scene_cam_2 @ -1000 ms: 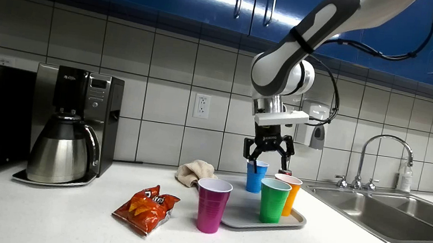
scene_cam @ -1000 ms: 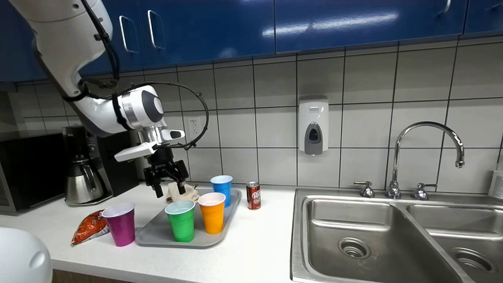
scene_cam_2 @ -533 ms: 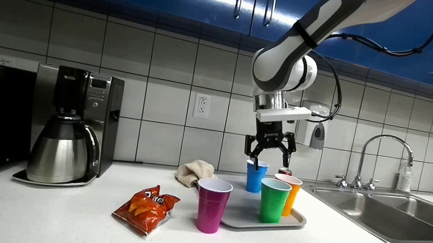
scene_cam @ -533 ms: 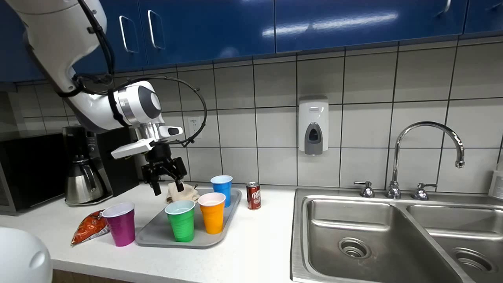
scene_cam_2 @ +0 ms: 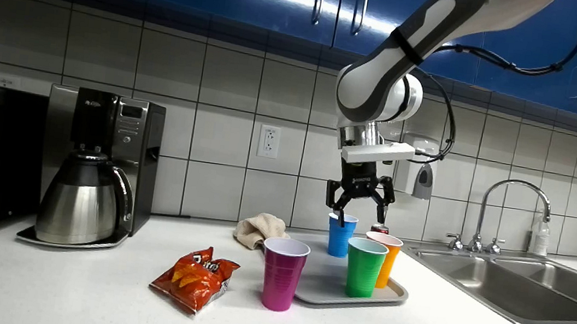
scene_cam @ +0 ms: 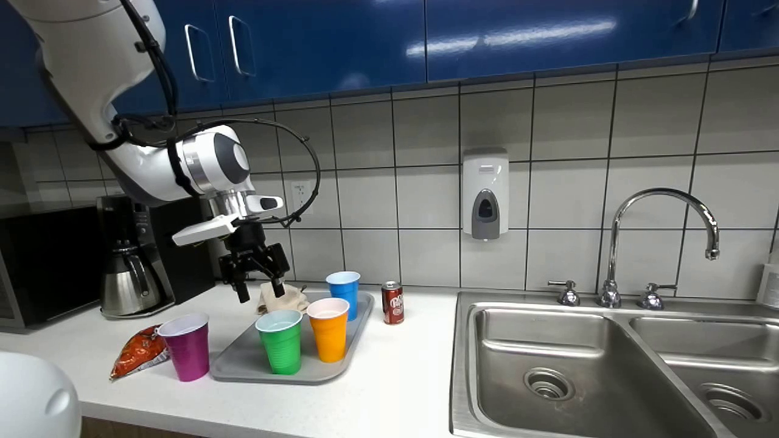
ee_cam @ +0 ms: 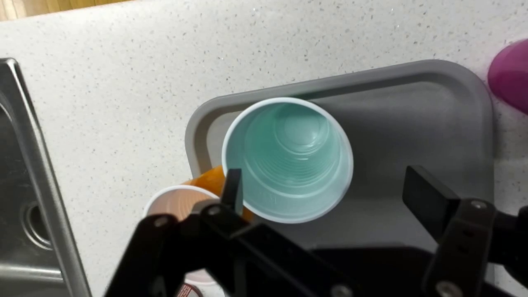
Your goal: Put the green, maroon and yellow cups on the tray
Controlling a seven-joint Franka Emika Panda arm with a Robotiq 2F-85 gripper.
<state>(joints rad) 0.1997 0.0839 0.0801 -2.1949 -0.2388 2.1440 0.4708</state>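
On the grey tray [scene_cam: 243, 359] the green cup [scene_cam: 283, 347] stands upright near the front edge, with the yellow cup [scene_cam: 330, 334] close beside it. Outside the tray, by its corner, the maroon cup [scene_cam_2: 280, 279] stands upright on the counter. My gripper [scene_cam_2: 361, 221] hangs above the tray, higher than these cups, its jaws wide apart and holding nothing. In the wrist view one finger [ee_cam: 233, 187] overlaps the green cup's rim and partly covers the yellow cup; the other finger [ee_cam: 429, 198] is over bare tray.
A blue cup [scene_cam: 344, 295] is at the tray's back, with a red can [scene_cam: 392, 303] on the counter beyond. A beige cloth [scene_cam_2: 261, 230] touches the tray's side. The chip bag [scene_cam_2: 195, 280] lies near the maroon cup. There is a coffee maker [scene_cam_2: 85, 203] and a sink [scene_cam: 541, 377].
Over the first half second my gripper rose slightly and shifted a little, staying open. Since then it has held still. The cups and tray have not moved.
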